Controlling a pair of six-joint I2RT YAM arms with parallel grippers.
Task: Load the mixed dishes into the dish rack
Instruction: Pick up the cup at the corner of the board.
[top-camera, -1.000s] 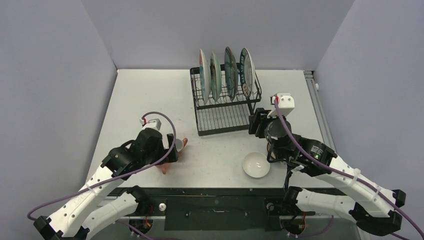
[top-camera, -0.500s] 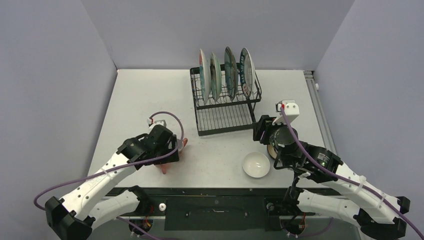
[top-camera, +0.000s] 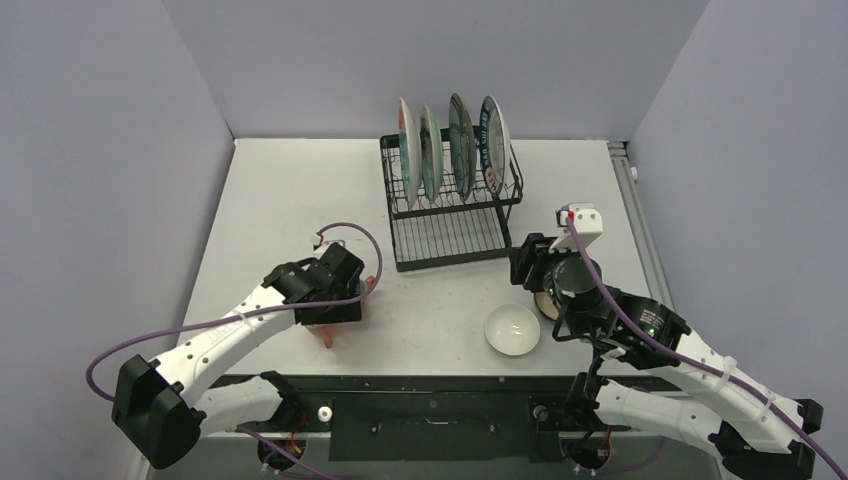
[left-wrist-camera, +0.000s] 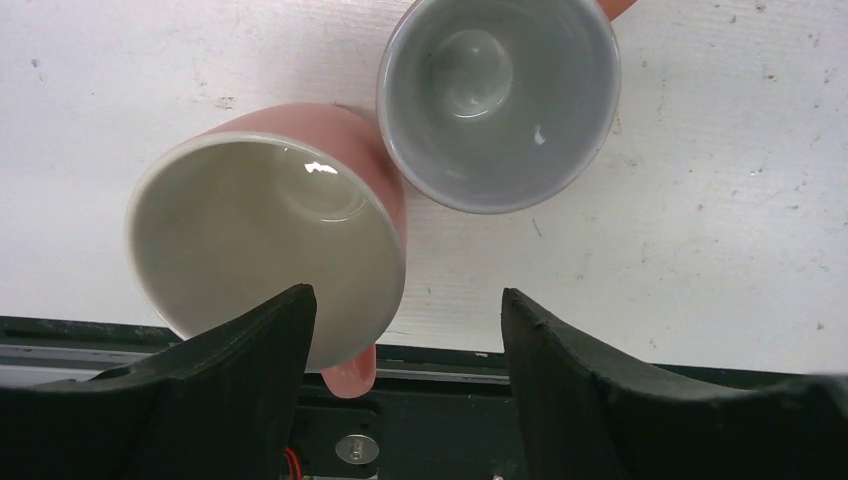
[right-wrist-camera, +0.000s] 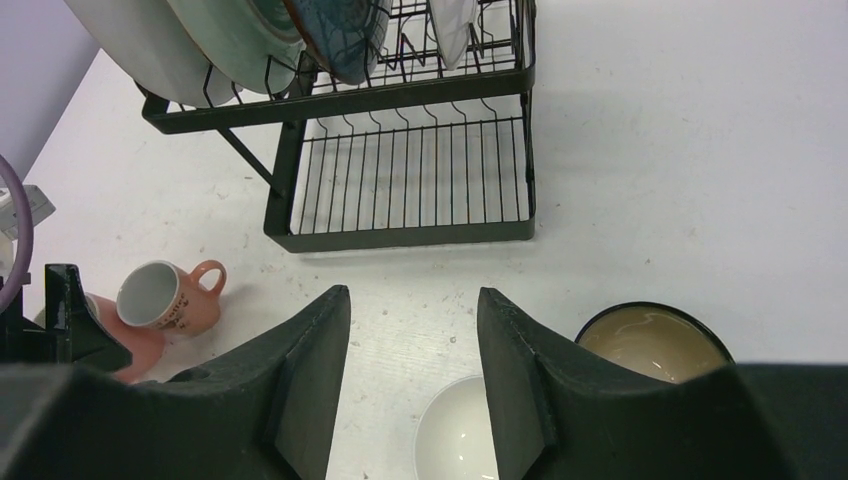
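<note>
Jaws of the left gripper (left-wrist-camera: 405, 300) are apart but closing. It has moved over the pink mug with the cream inside (left-wrist-camera: 265, 240), which sits on the white table (left-wrist-camera: 700, 200) touching the other pink mug (left-wrist-camera: 498, 100). Jaws of the right gripper (right-wrist-camera: 412, 300) are apart and empty, and it has pulled back from the black wire dish rack (right-wrist-camera: 410, 235). A mug pick-up looks next.

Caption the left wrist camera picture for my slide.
Open left gripper over a cream-lined pink mug, with a grey-lined pink mug beside it, on a white table.
</note>
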